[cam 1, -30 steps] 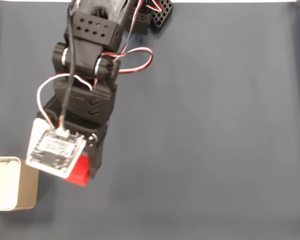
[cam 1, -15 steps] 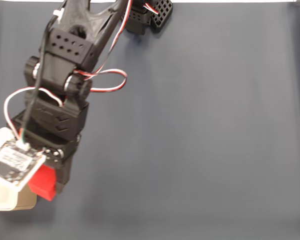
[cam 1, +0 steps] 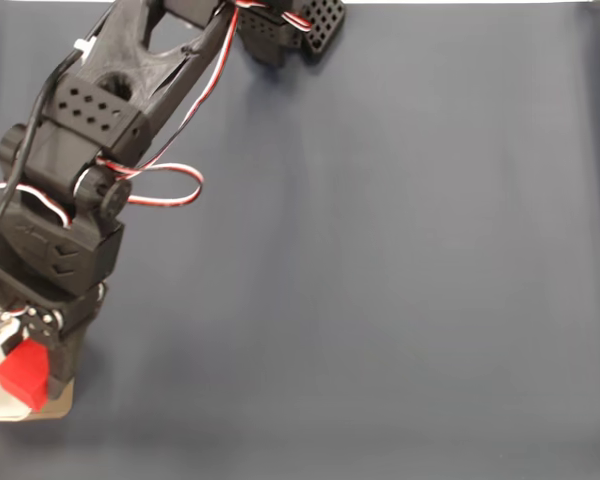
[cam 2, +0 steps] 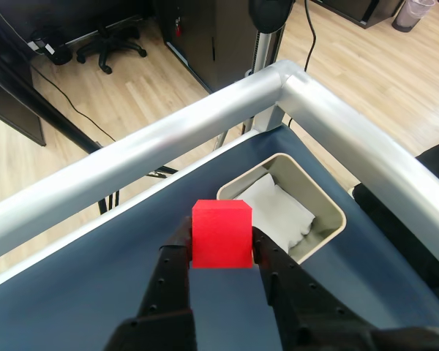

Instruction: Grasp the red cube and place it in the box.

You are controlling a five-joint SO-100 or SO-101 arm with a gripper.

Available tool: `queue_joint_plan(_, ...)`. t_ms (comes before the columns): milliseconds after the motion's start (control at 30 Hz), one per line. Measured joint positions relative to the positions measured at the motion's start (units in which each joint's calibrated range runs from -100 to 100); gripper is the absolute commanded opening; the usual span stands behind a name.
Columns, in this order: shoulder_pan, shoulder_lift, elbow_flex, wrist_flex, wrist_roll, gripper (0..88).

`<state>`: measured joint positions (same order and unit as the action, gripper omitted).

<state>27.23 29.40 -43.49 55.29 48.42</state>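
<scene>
Red cube (cam 2: 221, 234) sits clamped between the black fingers (cam 2: 174, 274) of the claw (cam 2: 221, 252), held above the dark blue table (cam 2: 88, 292); just beyond the cube lies the box (cam 2: 335, 219), beige, open-topped, white lining inside, set in the table's corner beside a silver rail (cam 2: 132, 157); in the fixed view the cube (cam 1: 22, 377) hangs over the box (cam 1: 50, 408) at the table's lower left edge, below the black arm (cam 1: 75, 190).

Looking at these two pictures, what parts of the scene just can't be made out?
- The box in the fixed view: mostly covered by the arm and cut by the left edge.
- The gripper tips in the other view: hidden behind the red cube.
- How high the cube hangs above the box: neither view settles it.
</scene>
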Motion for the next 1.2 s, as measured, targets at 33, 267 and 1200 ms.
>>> queue_joint_plan(33, 0.15, 0.69, -1.18, 0.00, -0.05, 2.7)
queue_joint_plan(267, 1.78, 5.82, -7.96, 0.00, -0.05, 2.6)
queue_joint_plan(1200, 5.79, 11.90, -15.19, 1.03, -0.59, 3.0)
